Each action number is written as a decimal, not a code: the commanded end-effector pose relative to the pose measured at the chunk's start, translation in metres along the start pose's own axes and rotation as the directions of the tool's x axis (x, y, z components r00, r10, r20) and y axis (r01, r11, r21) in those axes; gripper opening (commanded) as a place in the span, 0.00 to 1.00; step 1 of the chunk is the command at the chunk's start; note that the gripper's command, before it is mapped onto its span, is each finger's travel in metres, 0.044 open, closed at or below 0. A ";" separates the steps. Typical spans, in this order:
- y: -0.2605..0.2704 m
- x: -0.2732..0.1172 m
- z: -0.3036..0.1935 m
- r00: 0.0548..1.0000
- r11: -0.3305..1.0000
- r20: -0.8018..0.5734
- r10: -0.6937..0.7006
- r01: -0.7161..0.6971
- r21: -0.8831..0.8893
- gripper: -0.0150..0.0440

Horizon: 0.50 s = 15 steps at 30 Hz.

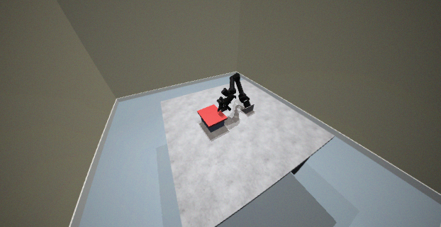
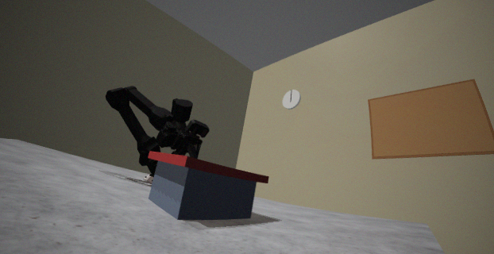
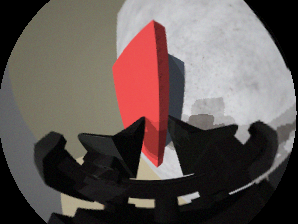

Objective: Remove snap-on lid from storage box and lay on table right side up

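Note:
The red lid sits on top of the blue-grey storage box, its rim overhanging the walls. The box stands on the table. My gripper is open around the lid's near edge, on the side toward the arm's base. In the wrist view one finger is on the lid's top side and the other is on its under side, beside the box wall. In the exterior view the fingertips are hidden behind the lid.
The arm's base stands on the table behind the box, toward the right in the top view. The table's edge runs along the lower right there. A clock and an orange board hang on the wall.

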<state>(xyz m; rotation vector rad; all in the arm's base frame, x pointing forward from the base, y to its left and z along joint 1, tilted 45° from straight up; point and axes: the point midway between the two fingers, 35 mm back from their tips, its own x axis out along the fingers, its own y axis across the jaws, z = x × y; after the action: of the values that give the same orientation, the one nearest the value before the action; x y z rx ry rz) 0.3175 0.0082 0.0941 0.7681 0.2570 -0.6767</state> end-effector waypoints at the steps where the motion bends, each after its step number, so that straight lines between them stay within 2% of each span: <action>1: 0.001 -0.001 0.000 1.000 1.000 0.000 0.000 0.000 0.001 0.25; 15: 0.003 -0.003 0.000 1.000 1.000 0.000 0.000 0.000 0.001 0.25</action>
<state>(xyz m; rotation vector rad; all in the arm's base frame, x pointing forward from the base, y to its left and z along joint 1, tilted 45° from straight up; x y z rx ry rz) 0.3175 0.0089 0.0953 0.7690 0.2591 -0.6803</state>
